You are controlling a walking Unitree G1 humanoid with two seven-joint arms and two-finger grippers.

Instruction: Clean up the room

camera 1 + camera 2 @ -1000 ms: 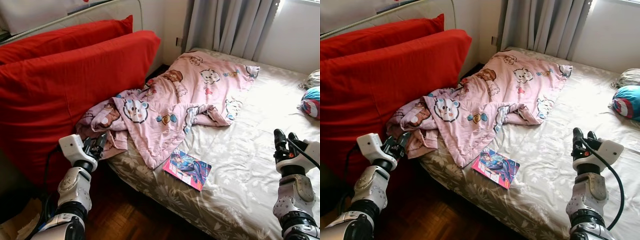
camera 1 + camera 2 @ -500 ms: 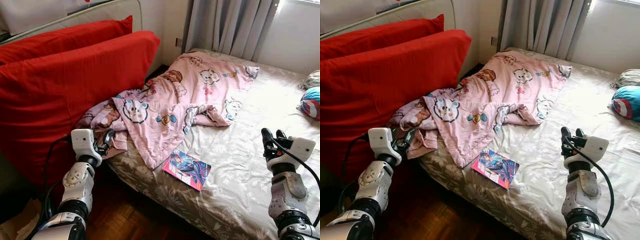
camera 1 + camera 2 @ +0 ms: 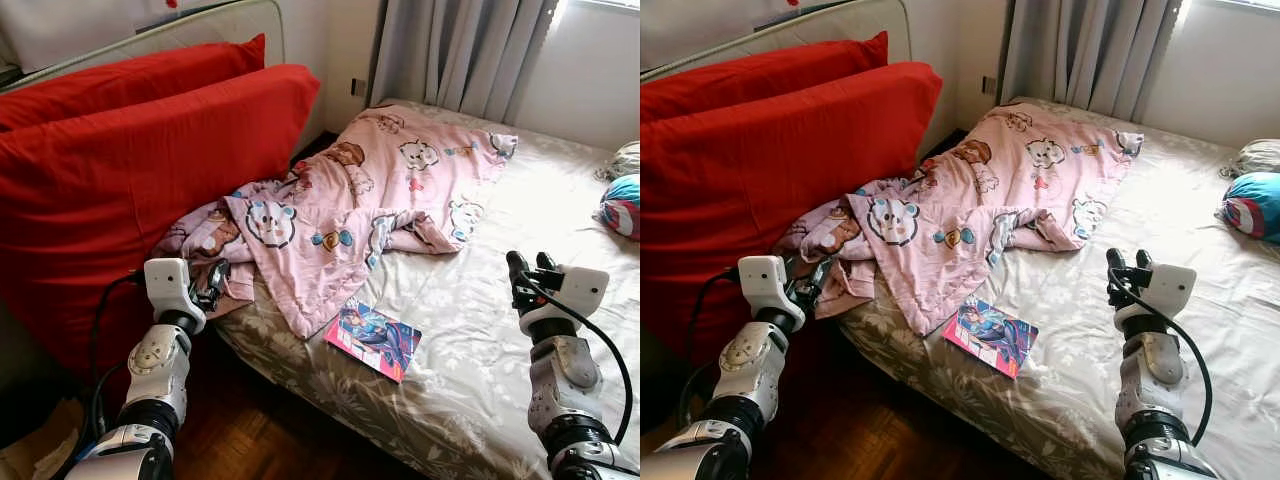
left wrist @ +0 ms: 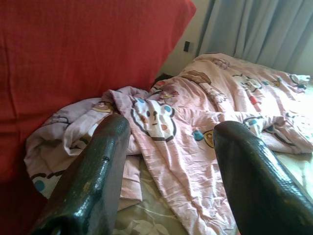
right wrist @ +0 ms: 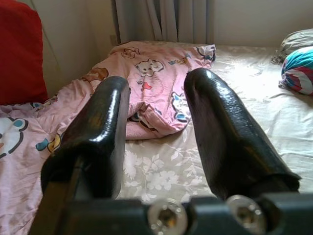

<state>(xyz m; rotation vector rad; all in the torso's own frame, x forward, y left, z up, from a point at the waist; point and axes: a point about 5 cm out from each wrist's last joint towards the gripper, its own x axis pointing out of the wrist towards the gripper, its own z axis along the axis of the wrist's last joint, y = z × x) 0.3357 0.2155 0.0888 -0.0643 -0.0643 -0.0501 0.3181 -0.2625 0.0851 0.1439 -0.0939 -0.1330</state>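
Right hand (image 3: 527, 266) has shifted inward above bed (image 3: 480, 330); comic book (image 3: 374, 337) text unreadable.

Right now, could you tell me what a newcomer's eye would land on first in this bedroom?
Most likely the big red cushions propped along the bed's left side, then the crumpled pink cartoon-print blanket spilling from them across the mattress. Next comes the colourful comic book lying near the bed's front edge. The left gripper sits at the blanket's hanging corner and the right gripper hovers over the floral sheet, both with jaws open.
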